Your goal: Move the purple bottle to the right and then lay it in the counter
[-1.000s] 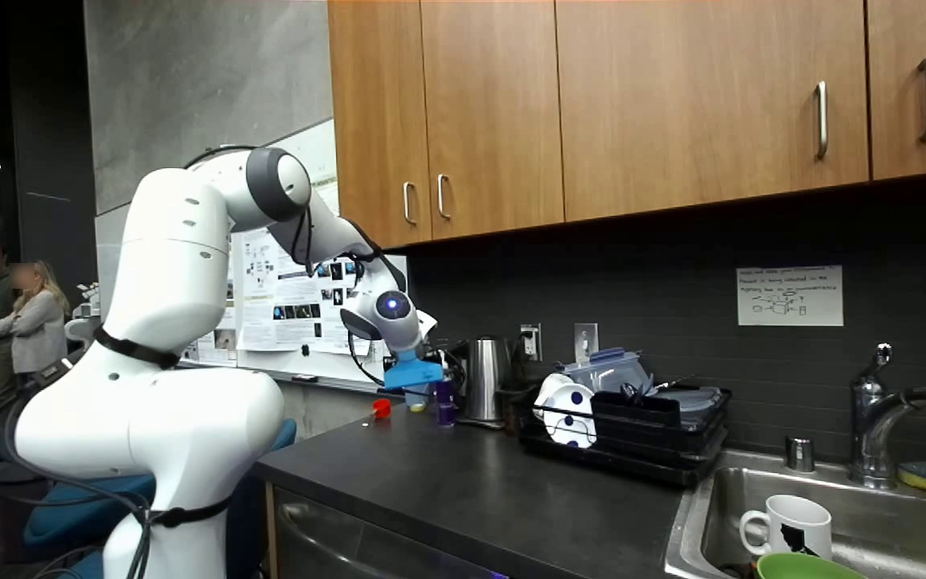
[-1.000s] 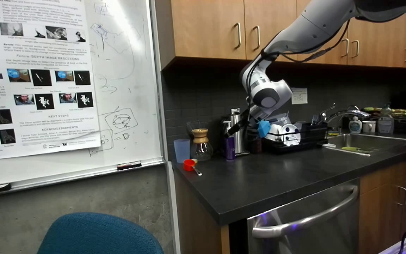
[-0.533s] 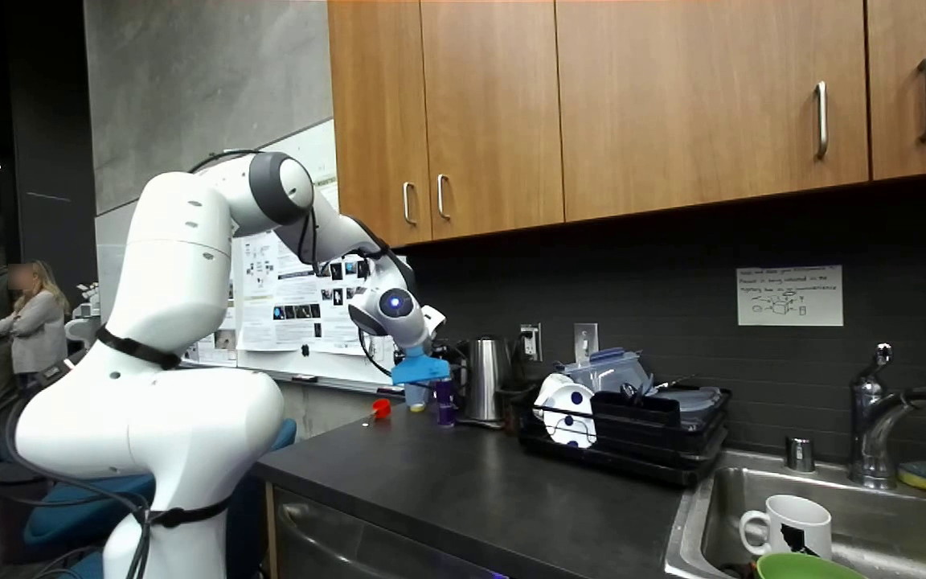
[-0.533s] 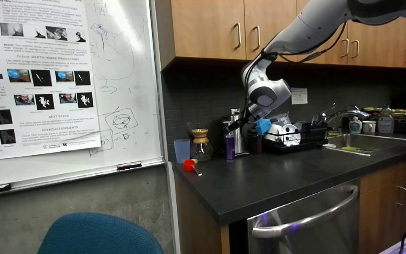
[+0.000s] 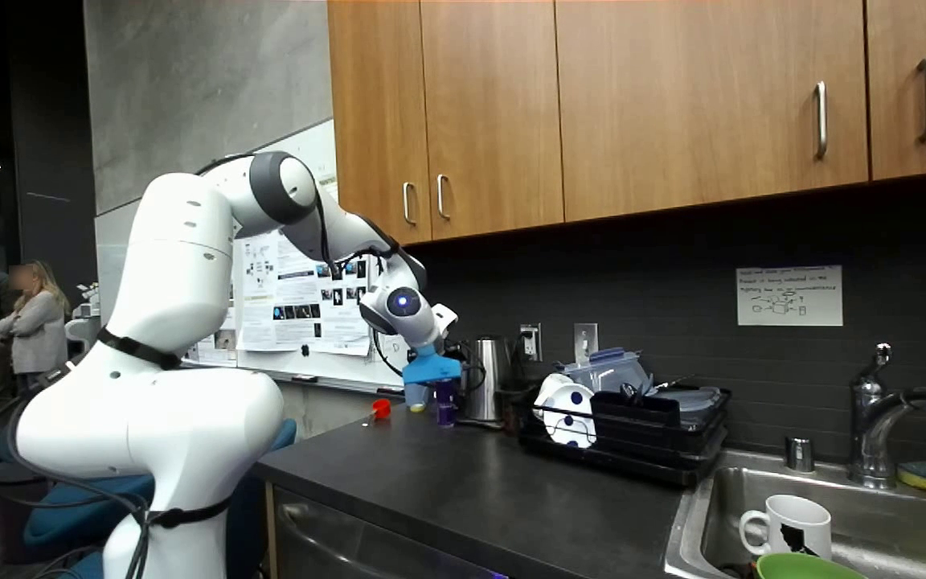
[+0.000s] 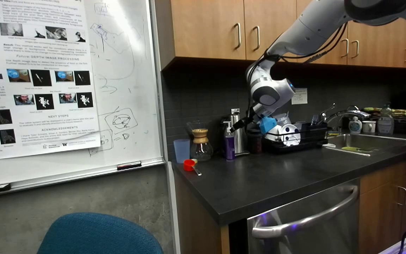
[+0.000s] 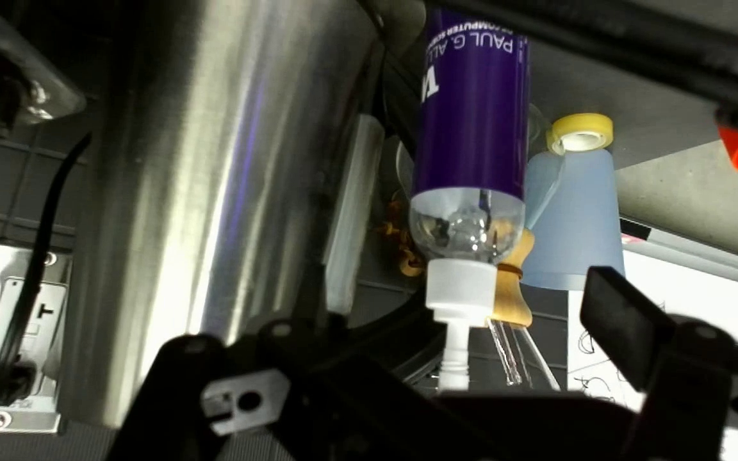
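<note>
Hovering near purple bottle (fingers apart)

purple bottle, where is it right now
In the middle of an exterior view, the purple bottle stands upright on the counter, with the glass carafe to its left and the steel canister just behind it to the right.

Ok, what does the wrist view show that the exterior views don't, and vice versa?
Only the wrist view: readable lettering on the purple bottle, and the jaws plainly standing open.
Only the exterior views: the wooden cabinets, the sink and the tap.
Both: the bottle, the counter, the steel canister, the blue cup and the red scoop.
</note>
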Robot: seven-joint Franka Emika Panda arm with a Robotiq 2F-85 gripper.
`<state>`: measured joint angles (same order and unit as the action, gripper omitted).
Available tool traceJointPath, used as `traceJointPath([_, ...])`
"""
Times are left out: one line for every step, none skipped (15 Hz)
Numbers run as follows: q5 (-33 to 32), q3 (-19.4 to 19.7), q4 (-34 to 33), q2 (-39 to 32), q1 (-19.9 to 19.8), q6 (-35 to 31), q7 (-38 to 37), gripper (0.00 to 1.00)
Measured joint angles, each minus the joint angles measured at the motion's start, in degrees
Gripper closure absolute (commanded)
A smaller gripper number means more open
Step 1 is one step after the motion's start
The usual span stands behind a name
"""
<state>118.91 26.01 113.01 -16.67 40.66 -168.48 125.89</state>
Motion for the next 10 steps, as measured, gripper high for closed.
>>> traceJointPath([0.1,0.0,0.0,-0.3,0.0,0.0,0.1,0.00])
traceJointPath([0.3,0.0,0.0,-0.7,0.1,0.0,0.4,0.00])
traceJointPath([0.4,0.0,0.0,-1.2,0.3,-0.1,0.6,0.00])
traceJointPath([0.4,0.0,0.0,-1.6,0.4,-0.1,0.8,0.00])
traceJointPath([0.4,0.0,0.0,-2.0,0.5,-0.1,0.8,0.00])
traceJointPath([0.4,-0.1,0.0,-2.3,0.7,-0.1,0.9,0.00])
traceJointPath([0.4,-0.1,0.0,-2.6,0.8,-0.2,1.0,0.00])
traceJointPath([0.4,-0.1,0.0,-2.8,1.0,-0.2,1.0,0.00])
traceJointPath([0.4,-0.2,0.0,-2.8,1.3,-0.2,1.2,0.00])
traceJointPath([0.4,-0.2,0.0,-2.8,1.5,-0.2,1.4,0.00])
